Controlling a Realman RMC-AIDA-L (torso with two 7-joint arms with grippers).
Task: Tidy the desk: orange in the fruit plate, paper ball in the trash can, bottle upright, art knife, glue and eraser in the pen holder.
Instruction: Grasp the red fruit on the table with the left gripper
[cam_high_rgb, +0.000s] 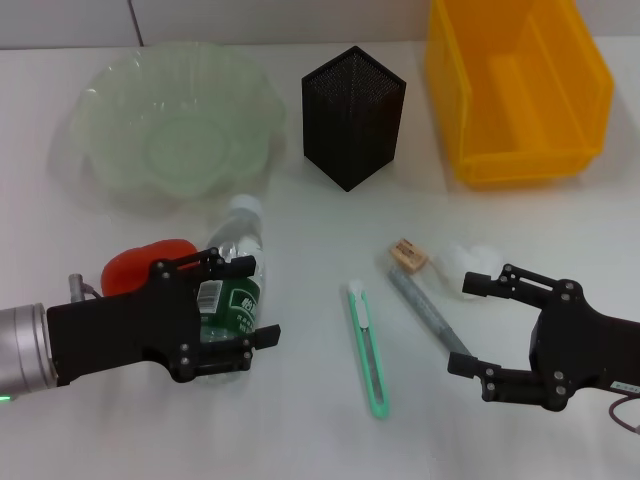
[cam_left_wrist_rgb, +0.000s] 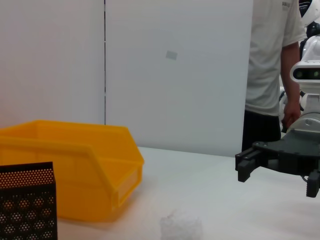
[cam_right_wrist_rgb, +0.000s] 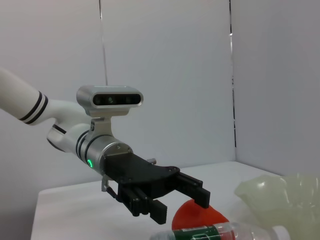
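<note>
Left gripper (cam_high_rgb: 238, 304): your fingers spread wide above the lying clear plastic bottle (cam_high_rgb: 234, 270), not clamped.
Right gripper (cam_high_rgb: 478, 325): fingers wide apart, holding nothing, beside the crumpled paper ball (cam_high_rgb: 466, 258).
Desk (cam_high_rgb: 300, 420): smooth, white; slim green knife (cam_high_rgb: 366, 347) lies flat.

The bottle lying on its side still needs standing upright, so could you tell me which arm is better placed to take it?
Left. The left gripper is open with its fingers above the bottle, beside the orange. The right gripper is open across the table near the paper ball and glue.
</note>
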